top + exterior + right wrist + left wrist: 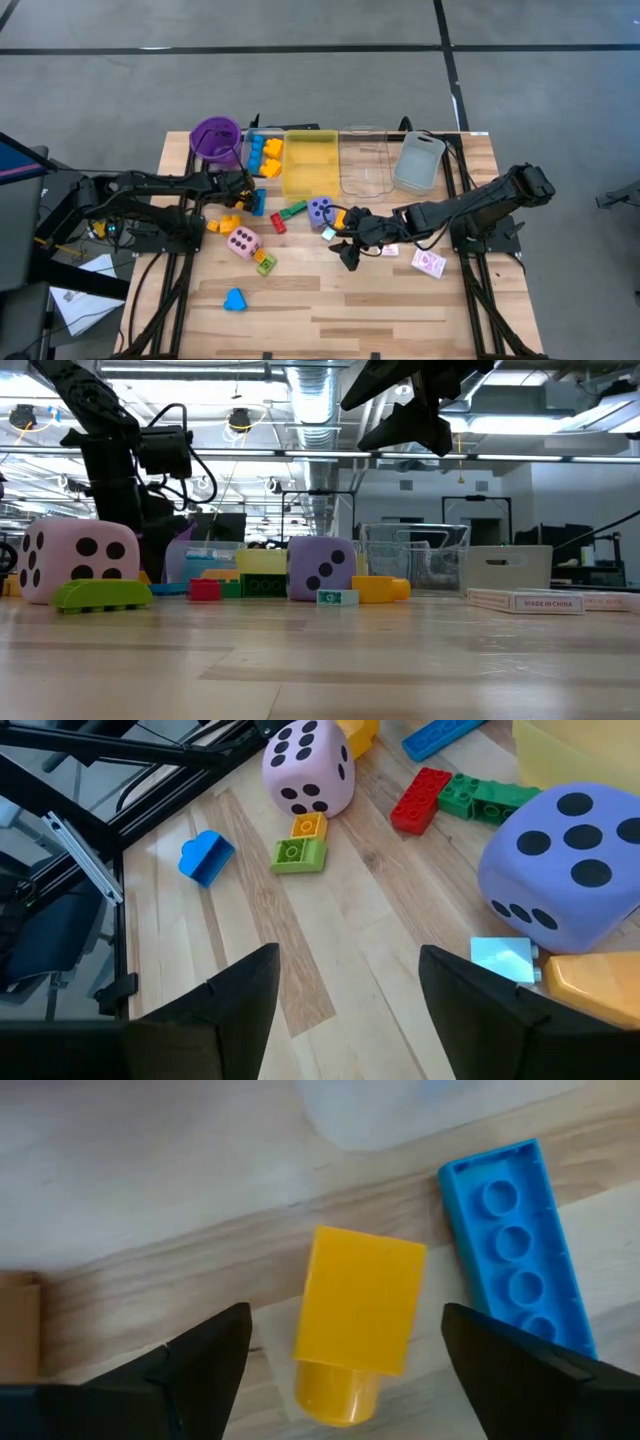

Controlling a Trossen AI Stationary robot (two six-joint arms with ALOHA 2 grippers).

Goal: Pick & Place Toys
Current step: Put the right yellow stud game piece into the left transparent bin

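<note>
The left gripper (345, 1355) hangs low over the table with its fingers (205, 1355) spread, and a yellow block (358, 1312) lies squarely between them, a clear gap showing on either side, so nothing is pinched yet. Just outside one finger lies a long blue block (515, 1245), hollow side up, close enough that it may get nudged. From above, this gripper sits near the purple cup (215, 137) and the clear tray (262, 150) that already holds yellow and blue pieces.

The step in hand looks like a pick: the left arm is lined up on the yellow block and about to take it. The next move calls for a short drop so the fingertips bracket the block's flat sides, then a close, keeping clear of the blue block; after that, a lift toward one of the trays.

The right gripper (345, 985) hovers above the table, fingers apart and empty. Ahead of its fingers stands the purple die (565, 870), with a small pale blue block and an orange piece (590, 982) touching or nearly touching its base; which of the two I cannot quite tell. Farther beyond the fingertips are the pink die (308, 765), a green and orange block (300, 845), a red block (420, 798) lying at an angle beside a green one (485, 798), and a blue piece (205, 855) well apart on bare wood
</note>
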